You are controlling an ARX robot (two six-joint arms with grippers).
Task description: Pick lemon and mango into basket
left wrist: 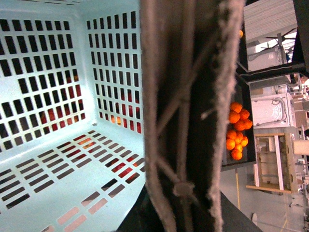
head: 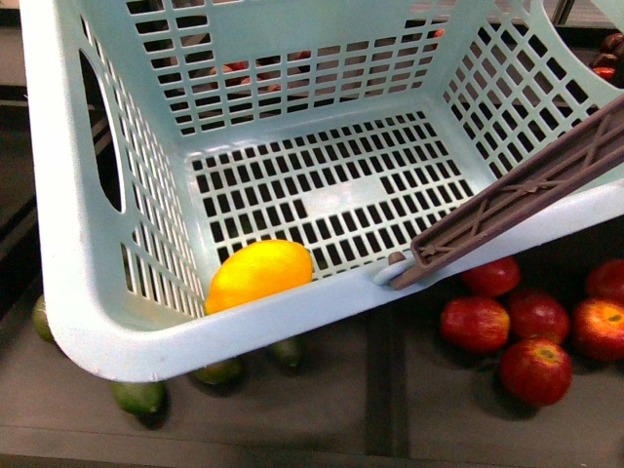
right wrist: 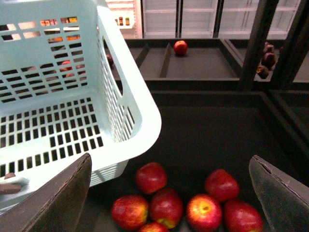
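Note:
The aqua basket [head: 107, 292] fills the front view, hanging tilted above the dark shelf. The yellow mango [head: 258, 273] lies inside it, in the near-left corner of the slotted floor. The brown handle [head: 526, 195] crosses the basket's right rim. In the left wrist view my left gripper [left wrist: 183, 212] is shut on that handle [left wrist: 188, 96], with the basket's inside [left wrist: 58, 159] beside it. My right gripper [right wrist: 169, 203] is open, and its fingers [right wrist: 58, 198] stand wide apart over red apples next to the basket's corner [right wrist: 140, 121].
Several red apples [head: 507, 322] lie on the shelf right of the basket, and green oval fruits [head: 136, 395] sit under its near-left edge. A lone apple [right wrist: 180, 47] and dark fruits [right wrist: 267, 58] rest on a farther shelf. Oranges [left wrist: 237, 130] are piled beyond the handle.

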